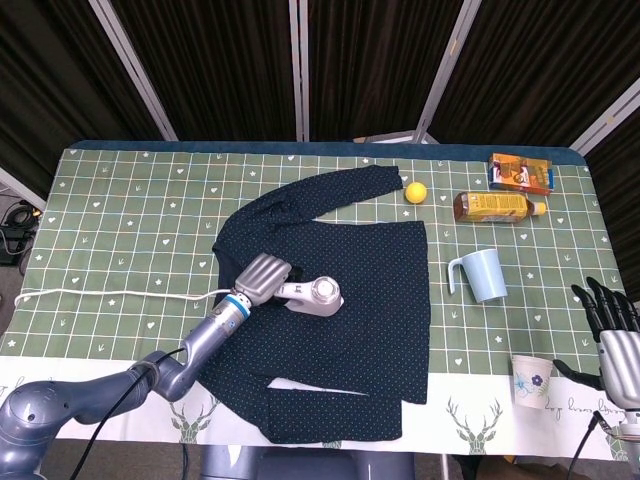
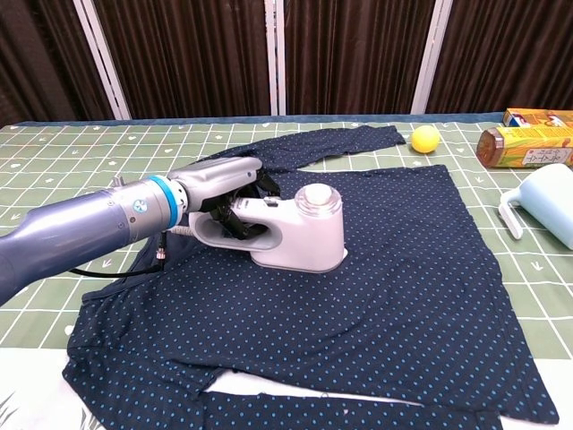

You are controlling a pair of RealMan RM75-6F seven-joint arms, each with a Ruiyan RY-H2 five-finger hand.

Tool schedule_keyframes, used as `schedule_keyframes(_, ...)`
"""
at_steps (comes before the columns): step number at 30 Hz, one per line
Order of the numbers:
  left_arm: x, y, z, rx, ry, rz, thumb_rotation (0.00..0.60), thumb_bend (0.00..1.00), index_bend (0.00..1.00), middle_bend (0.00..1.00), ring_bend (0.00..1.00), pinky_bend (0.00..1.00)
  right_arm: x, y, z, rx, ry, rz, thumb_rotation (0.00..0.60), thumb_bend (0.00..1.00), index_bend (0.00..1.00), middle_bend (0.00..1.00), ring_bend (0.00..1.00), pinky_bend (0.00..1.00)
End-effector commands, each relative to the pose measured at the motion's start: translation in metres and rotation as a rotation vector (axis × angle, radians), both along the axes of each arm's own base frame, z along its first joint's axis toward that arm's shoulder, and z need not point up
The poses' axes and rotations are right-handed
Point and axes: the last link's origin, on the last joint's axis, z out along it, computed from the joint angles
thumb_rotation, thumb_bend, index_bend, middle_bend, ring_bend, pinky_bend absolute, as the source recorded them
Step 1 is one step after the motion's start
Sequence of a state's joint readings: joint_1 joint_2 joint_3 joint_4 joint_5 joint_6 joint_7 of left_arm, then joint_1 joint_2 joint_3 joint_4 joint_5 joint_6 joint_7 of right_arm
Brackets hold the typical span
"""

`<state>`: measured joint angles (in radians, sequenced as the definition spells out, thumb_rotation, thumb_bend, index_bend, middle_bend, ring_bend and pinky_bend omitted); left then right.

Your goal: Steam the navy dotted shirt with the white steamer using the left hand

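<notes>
The navy dotted shirt (image 1: 345,310) (image 2: 394,278) lies spread flat across the middle of the table, one sleeve reaching toward the back. The white steamer (image 1: 316,295) (image 2: 295,235) rests on the shirt's body, left of its middle. My left hand (image 1: 262,278) (image 2: 219,190) grips the steamer's handle from the left, fingers wrapped around it. A white cord (image 1: 110,294) trails off to the left edge. My right hand (image 1: 612,325) hangs off the table's right edge, fingers spread and holding nothing; the chest view does not show it.
A yellow ball (image 1: 415,192) (image 2: 424,138), a brown bottle (image 1: 497,206) (image 2: 524,146) and an orange box (image 1: 520,172) lie at the back right. A light blue pitcher (image 1: 480,275) (image 2: 548,213) lies on its side right of the shirt. A paper cup (image 1: 531,380) lies on its side at the front right.
</notes>
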<state>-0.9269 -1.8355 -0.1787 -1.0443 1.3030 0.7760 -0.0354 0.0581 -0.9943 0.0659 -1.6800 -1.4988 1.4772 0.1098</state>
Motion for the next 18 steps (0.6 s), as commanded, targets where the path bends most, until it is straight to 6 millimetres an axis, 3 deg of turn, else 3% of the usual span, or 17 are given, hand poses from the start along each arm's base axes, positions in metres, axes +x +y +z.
schedule_keyframes(1, 0.0, 0.0, 0.0, 0.002, 0.002, -0.001, 0.6, 0.69, 0.92, 0.83, 0.78, 1.0, 0.0, 0.0, 0.0, -0.001, 0.0, 0.001, 0.6, 0.0, 0.0, 0.0, 0.0, 0.0)
schedule_keyframes(18, -0.028, 0.016, 0.022, 0.063, 0.046, 0.056, 0.6, 0.69, 0.92, 0.83, 0.78, 1.0, 0.001, 0.001, 0.001, -0.003, -0.002, 0.006, 0.6, 0.0, 0.0, 0.0, 0.0, 0.0)
